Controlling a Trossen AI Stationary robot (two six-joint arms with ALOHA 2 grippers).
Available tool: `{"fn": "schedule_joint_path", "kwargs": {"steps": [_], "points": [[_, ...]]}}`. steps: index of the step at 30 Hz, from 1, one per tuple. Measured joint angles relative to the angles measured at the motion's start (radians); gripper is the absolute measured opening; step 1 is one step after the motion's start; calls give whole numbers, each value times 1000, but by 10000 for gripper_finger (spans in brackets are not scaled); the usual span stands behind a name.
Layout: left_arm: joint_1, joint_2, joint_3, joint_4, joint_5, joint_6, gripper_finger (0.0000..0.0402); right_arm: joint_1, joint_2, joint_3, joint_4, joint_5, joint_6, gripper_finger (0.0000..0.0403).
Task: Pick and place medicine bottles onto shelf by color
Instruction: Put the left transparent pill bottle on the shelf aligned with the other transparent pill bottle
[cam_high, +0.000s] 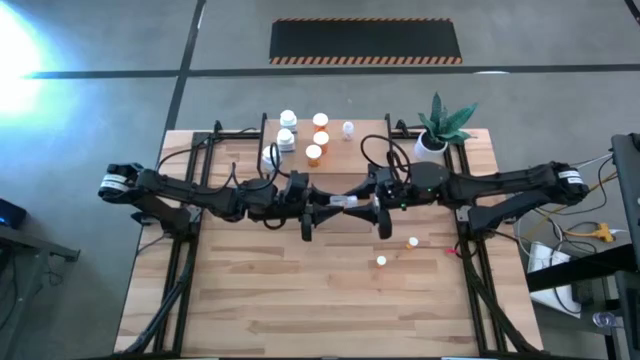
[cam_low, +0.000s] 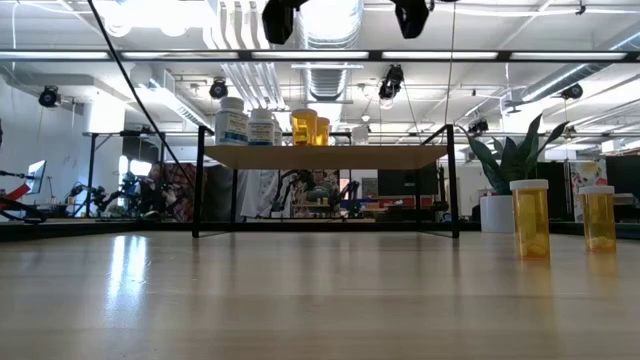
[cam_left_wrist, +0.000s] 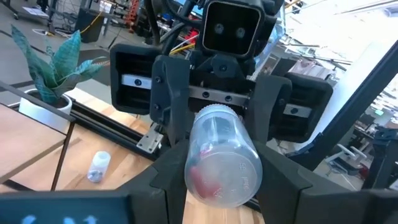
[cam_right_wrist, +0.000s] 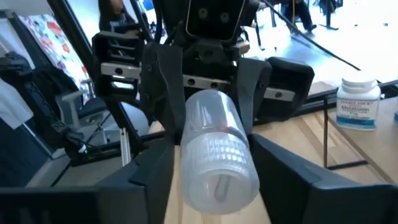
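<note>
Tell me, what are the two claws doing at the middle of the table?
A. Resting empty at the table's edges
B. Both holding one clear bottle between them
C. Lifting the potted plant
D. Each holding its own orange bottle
B: the left claw and the right claw meet over the table's middle, and both wrist views show the facing claw gripping the same clear bottle end to end.

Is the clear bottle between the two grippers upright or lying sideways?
Sideways: the clear bottle spans horizontally between left gripper and right gripper.
</note>
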Motion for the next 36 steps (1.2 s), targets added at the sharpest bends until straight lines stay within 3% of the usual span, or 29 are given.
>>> {"fn": "schedule_joint_path", "kwargs": {"steps": [5,7,14,18,24,31,36], "points": [[0,2,0,-9,10,0,137,0,-18,71,-194,-1,-10,129],[1,4,2,-42,19,0,155,0,-22,115,-314,17,-12,127],[0,0,0,-326,34,-10,253,-18,46,411,-980,214,23,127],[0,-2,0,-495,33,-96,280,-94,188,601,-1236,187,54,127],[-2,-31,4,-721,53,-271,277,-237,473,860,-1479,159,-52,127],[-16,-77,2,-748,68,-272,276,-373,765,1108,-1593,168,-168,131],[-22,-94,2,-749,65,-272,276,-414,885,1285,-1666,166,-170,131]]}}
